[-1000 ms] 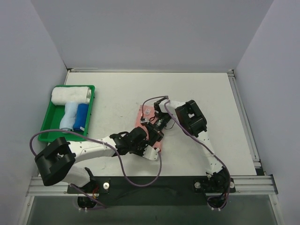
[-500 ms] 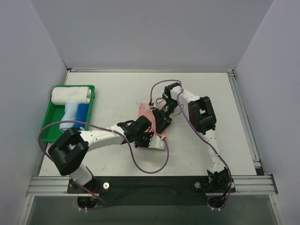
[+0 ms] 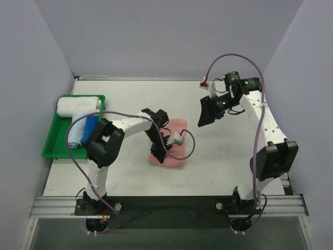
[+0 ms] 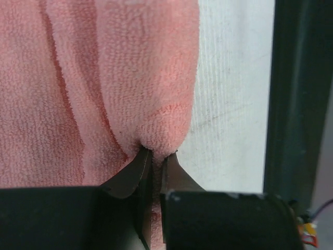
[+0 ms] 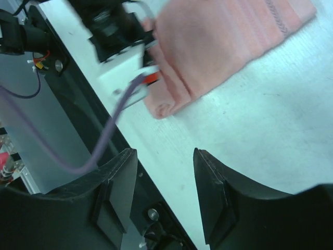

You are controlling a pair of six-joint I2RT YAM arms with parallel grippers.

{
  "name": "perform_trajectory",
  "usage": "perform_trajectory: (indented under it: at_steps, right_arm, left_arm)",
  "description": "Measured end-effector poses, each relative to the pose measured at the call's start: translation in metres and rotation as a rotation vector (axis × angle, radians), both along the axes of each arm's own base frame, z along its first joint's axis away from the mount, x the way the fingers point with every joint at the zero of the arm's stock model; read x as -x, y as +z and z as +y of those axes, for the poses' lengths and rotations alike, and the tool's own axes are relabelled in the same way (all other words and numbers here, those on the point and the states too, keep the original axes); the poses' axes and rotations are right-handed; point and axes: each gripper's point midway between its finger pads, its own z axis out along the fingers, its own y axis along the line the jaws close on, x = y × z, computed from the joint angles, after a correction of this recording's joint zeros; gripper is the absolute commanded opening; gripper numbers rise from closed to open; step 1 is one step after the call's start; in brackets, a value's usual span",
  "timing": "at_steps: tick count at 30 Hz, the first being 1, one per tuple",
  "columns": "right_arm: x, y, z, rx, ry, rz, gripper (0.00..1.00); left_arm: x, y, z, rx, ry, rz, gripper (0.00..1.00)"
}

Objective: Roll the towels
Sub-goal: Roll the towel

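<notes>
While the salmon pink cloth towel lies mostly flat near the middle of the white worktop, the left fingers are pressed together on a raised fold at its near edge, pinching the cloth. Well apart, above the far right of the worktop, the right fingers hang spread with nothing between them. Rolled into a short cylinder, the light blue cloth towel sits in the green plastic tray at the left.

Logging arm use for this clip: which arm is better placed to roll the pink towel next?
Left, probably. The left gripper is shut on a fold of the pink towel; the right gripper hangs open, well clear of it.
</notes>
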Motion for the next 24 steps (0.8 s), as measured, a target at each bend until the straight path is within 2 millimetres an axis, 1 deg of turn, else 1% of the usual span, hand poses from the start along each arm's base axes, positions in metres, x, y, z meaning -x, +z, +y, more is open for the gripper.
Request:
perform_trajectory:
  at_steps: [3,7,9,11,13,15,17,20,24]
  right_arm:
    - [0.031,0.016,0.000,-0.018,0.011,-0.067,0.48]
    - [0.069,0.021,0.002,-0.010,0.054,-0.141,0.49]
    - [0.090,0.018,0.010,0.017,0.119,-0.186,0.49]
    - [0.115,0.015,0.024,0.036,0.217,-0.225,0.49]
    - [0.132,0.011,0.036,0.045,0.298,-0.244,0.52]
    - [0.138,0.000,0.045,0.084,0.352,-0.274,0.53]
    - [0.142,-0.016,0.054,0.153,0.410,-0.296,0.53]
    - [0.144,-0.045,0.079,0.256,0.523,-0.322,0.54]
    - [0.128,-0.086,0.106,0.377,0.606,-0.389,0.64]
  left_arm:
    - [-0.002,-0.001,0.001,-0.019,0.045,0.150,0.00]
    - [-0.009,-0.001,0.000,-0.045,0.125,0.357,0.00]
    - [-0.010,-0.001,0.001,-0.054,0.165,0.442,0.00]
    - [-0.012,-0.001,0.002,-0.063,0.199,0.507,0.00]
    - [-0.014,-0.001,0.002,-0.083,0.227,0.557,0.00]
    - [-0.014,-0.001,0.001,-0.107,0.243,0.590,0.01]
    - [-0.015,-0.001,0.001,-0.126,0.255,0.612,0.02]
    - [-0.015,-0.002,0.000,-0.157,0.278,0.640,0.03]
    - [-0.014,-0.002,0.001,-0.200,0.320,0.684,0.11]
